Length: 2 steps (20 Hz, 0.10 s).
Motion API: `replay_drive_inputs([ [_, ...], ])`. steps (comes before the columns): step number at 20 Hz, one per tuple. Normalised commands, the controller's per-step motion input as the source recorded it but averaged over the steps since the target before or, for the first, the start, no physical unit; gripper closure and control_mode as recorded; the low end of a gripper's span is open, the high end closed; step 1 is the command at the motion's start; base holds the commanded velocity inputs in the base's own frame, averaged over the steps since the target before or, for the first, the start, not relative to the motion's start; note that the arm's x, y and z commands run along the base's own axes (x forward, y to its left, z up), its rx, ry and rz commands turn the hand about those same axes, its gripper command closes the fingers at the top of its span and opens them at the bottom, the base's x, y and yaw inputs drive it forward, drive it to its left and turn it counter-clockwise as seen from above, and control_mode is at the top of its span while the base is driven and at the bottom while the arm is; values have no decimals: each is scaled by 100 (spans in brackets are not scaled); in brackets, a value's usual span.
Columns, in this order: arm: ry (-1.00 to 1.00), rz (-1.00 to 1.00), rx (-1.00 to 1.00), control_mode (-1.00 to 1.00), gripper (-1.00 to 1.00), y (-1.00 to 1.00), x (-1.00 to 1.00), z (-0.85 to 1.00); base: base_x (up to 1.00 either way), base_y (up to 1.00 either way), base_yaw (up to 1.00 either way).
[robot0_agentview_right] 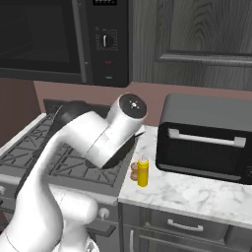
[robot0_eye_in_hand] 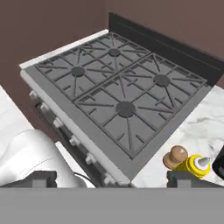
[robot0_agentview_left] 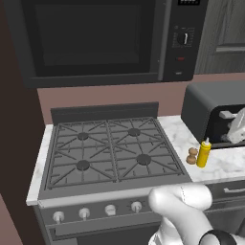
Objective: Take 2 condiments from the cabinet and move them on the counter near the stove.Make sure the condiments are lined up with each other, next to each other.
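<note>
Dark gripper fingertips (robot0_eye_in_hand: 178,179) are seen at the bottom edge of the hand view, spread wide and holding nothing; the gripper (robot0_eye_in_hand: 111,180) hangs above the stove's front edge. At 1 o'clock from the right fingertip, the short brown wooden pepper mill with round knob (robot0_eye_in_hand: 175,157) and the tall yellow squeeze bottle with white pointed nozzle (robot0_eye_in_hand: 196,166) are stood upright on the white grey-veined marble table (robot0_agentview_left: 225,165), touching or nearly so. Both sit just beside the four-burner gas stove with black grates (robot0_agentview_left: 111,149), at its 3 o'clock, in front of the black toaster oven (robot0_agentview_right: 206,138).

Placement is judged done: two condiments side by side, in line, near the stove.

Risks:
- Bottle is tall and narrow, top-heavy; a brush from a finger on the way out would tip it, and the mill would be knocked with it.
- Both stand near the table's front edge, so a toppled bottle could roll off.
- Any sideways nudge would break the alignment.
</note>
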Motion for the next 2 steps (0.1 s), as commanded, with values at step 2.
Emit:
replay_drive_inputs([
  [2,5,-15,-6,-100,-100,60,-16,47,0,0,0],
])
